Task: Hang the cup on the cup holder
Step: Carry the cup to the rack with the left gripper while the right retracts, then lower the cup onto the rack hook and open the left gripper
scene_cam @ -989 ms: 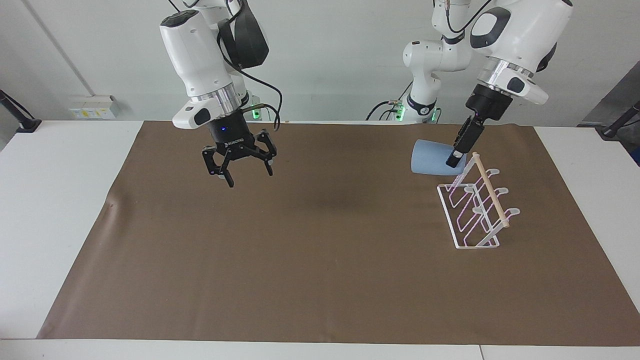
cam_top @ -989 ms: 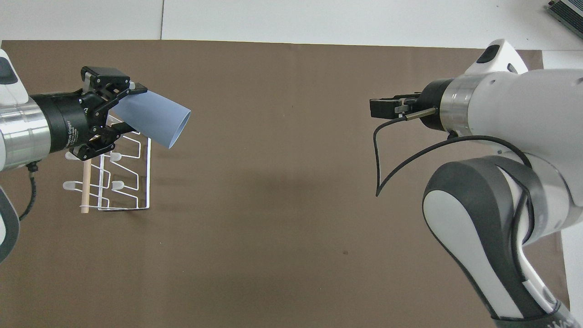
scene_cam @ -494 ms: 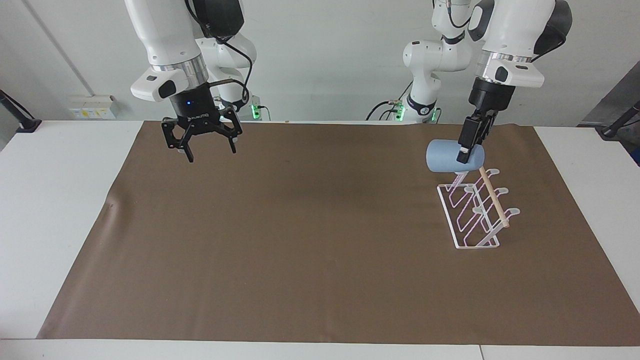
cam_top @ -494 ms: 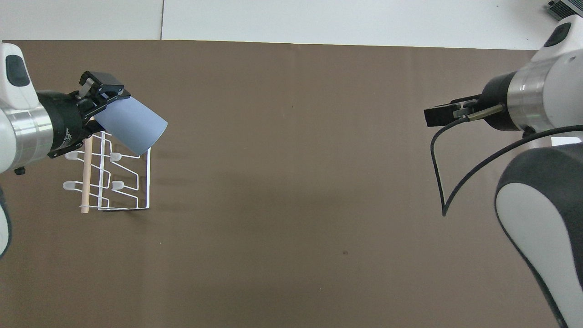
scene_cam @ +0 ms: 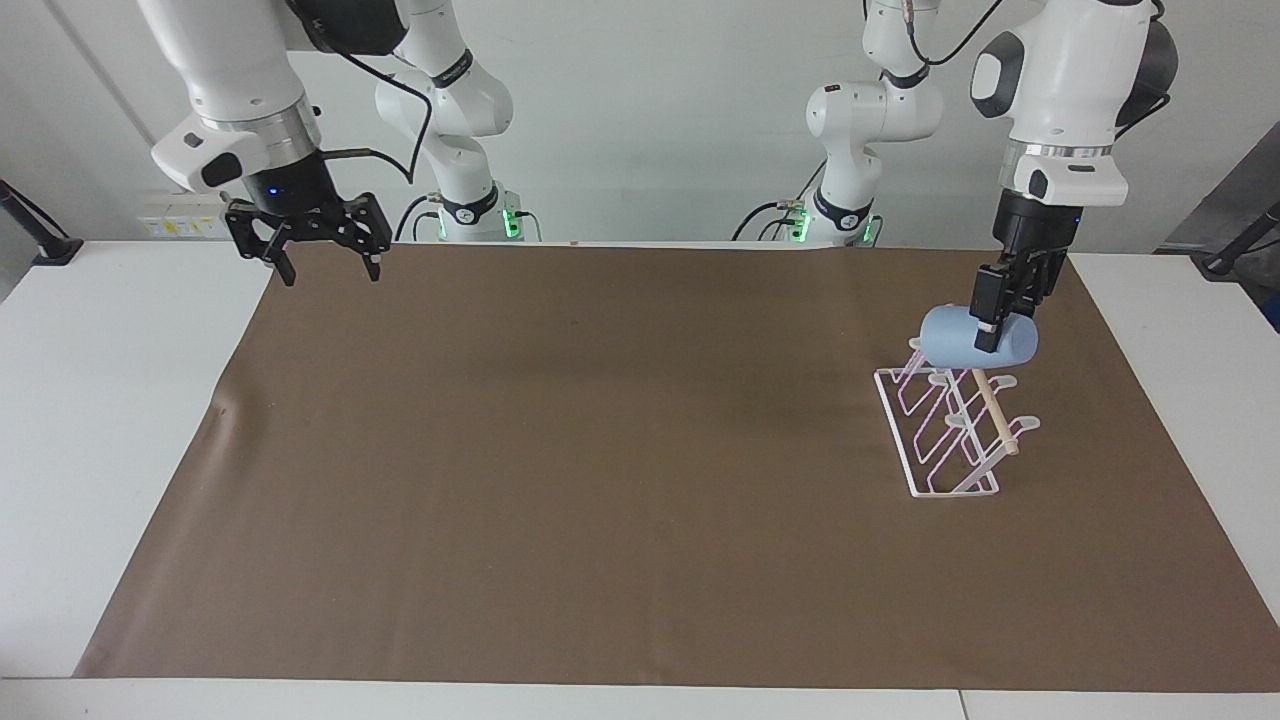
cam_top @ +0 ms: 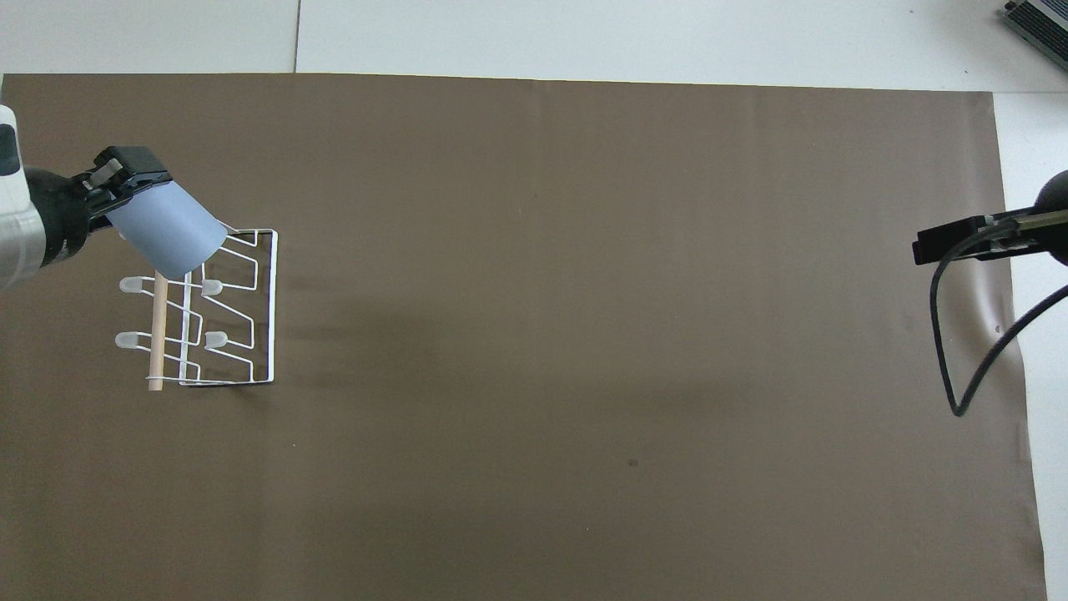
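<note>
Brown matting [scene_cam: 600, 480] is spread over a white table [scene_cam: 100, 400], with a pale wall seen at the robots' end. At the left arm's end of the mat, the small light-blue matte cup [scene_cam: 975, 338] is held on its side in the air, directly over the end of the cup holder farthest from the robots. The small white wire cup holder [scene_cam: 948, 430], with slanted loop prongs and a light wooden dowel [scene_cam: 992, 405] along its top, is stood on the mat. The cup is clamped by the left gripper [scene_cam: 990, 318], whose fingers are pressed onto its wall from above. Whether the cup is touching a prong cannot be told. A second ago the cup was carried beside the rack, toward the middle of the table; it has since been brought across over the dowel, and its mouth, then visible from overhead, is now turned downward. The right gripper [scene_cam: 325, 262] is hung with its fingers spread wide and nothing between them. It has been drawn back from over the mat's middle to the mat's edge at the right arm's end.
</note>
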